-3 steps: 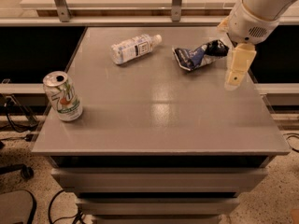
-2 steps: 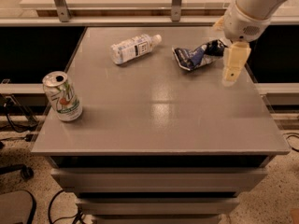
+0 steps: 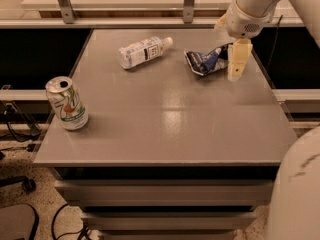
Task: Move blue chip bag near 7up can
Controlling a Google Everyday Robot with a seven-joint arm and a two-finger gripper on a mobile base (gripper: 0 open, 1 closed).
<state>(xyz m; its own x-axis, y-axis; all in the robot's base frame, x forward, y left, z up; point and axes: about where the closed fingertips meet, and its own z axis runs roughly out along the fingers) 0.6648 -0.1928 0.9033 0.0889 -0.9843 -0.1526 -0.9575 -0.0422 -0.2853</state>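
Camera view: arm [image 3: 260,4] angled down, end effector [image 3: 234,66] beside blue chip bag [image 3: 205,62], grip unclear.

Warm tabletop [image 3: 150,139] glare; pincer [image 3: 234,68] far right

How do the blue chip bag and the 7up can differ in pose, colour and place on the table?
The blue chip bag lies crumpled and flat; the 7up can stands upright. The bag is dark blue, the can silver-white with green. The bag is at the far right in the view, beside the gripper; the can is near the front left edge. Both rest on the table.
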